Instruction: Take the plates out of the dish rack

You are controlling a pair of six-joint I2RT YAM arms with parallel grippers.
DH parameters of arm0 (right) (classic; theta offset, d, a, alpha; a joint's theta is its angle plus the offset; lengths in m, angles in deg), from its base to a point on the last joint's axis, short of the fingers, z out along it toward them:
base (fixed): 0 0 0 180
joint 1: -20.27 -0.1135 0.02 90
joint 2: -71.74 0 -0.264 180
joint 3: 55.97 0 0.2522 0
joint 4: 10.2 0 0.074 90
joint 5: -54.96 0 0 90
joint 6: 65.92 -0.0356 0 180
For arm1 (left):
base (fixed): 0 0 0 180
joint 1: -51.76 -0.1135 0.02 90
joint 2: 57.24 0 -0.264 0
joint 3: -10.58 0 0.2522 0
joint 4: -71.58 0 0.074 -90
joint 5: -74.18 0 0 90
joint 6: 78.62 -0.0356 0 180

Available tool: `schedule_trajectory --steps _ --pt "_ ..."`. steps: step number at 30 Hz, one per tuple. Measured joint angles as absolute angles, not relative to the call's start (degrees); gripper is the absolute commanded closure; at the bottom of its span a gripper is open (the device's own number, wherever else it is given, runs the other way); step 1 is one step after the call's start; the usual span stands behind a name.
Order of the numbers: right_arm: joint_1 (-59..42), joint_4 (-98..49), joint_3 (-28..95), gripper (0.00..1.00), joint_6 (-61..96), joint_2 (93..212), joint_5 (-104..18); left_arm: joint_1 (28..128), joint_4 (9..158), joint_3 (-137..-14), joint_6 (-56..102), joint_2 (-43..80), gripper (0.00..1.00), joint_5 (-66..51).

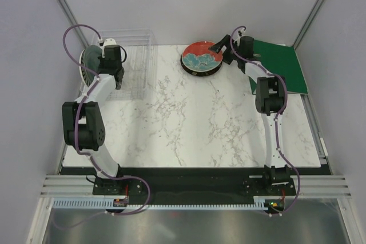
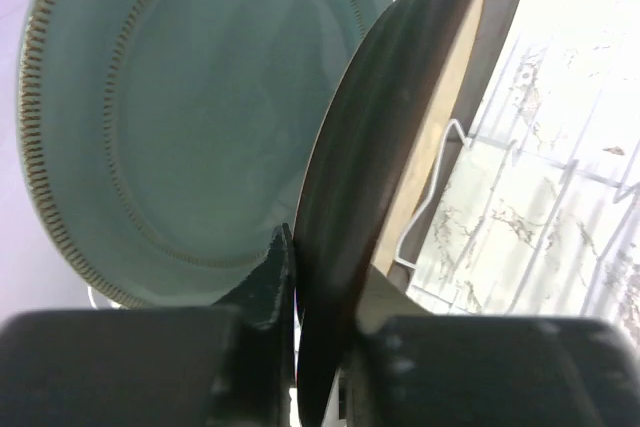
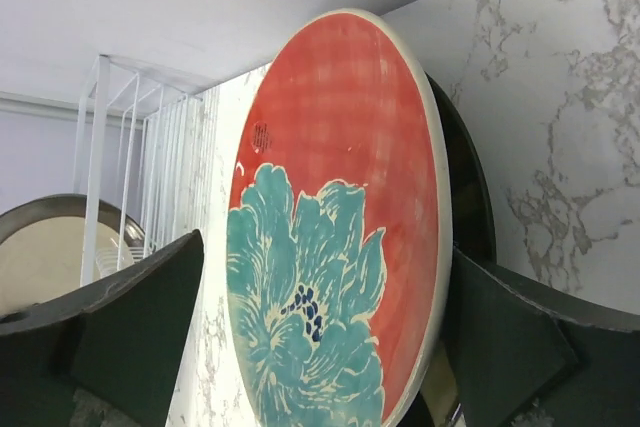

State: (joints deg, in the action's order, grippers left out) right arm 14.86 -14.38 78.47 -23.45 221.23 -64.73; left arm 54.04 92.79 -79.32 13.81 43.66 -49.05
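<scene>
Unloading midway; left gripper (image 2: 320, 282) pinches cream plate (image 2: 390, 127) in dish rack (image 1: 143, 67); right gripper (image 3: 325, 257) gapes around red plate (image 3: 330, 147); next, lift straight.

Left wrist view: teal plate (image 2: 180, 127) cut by top edge, lower rim hidden behind left gripper (image 2: 320, 277). Dark-rimmed plate (image 2: 370, 187) edge-on, blurred, top cut off, face unseen. Top view: left arm (image 1: 106, 81) covers much of dish rack (image 1: 140, 55); slots too faint to count. Right wrist view: red plate (image 3: 340, 227) cut off at bottom; small mark on it unreadable. Dark plate (image 3: 470, 197) beneath shows rim only. Green binder (image 1: 283, 64) partly under right arm (image 1: 269, 92).
</scene>
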Motion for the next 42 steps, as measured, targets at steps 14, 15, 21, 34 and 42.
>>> schedule_trajectory --steps 14,15,21,34,42 --pt "13.24 -30.93 74.96 0.02 -9.7 212.58 -52.55 53.43 94.32 -80.39 12.72 43.9 0.98 -47.37" --pt "13.22 -32.19 73.99 0.02 -8.26 211.18 -50.81 53.41 94.32 -80.39 12.72 43.9 0.98 -47.32" --pt "13.42 -34.58 73.05 0.02 -3.43 206.02 -44.47 53.32 94.43 -80.39 12.72 43.81 0.98 -47.06" --pt "11.84 -34.12 57.19 0.02 -1.64 192.93 -45.49 52.36 101.51 -80.9 12.79 39.57 0.98 -41.62" --pt "7.1 -29.88 49.67 0.02 -3.17 184.67 -54.43 52.64 109.05 -81.64 12.81 36.19 0.98 -38.95"
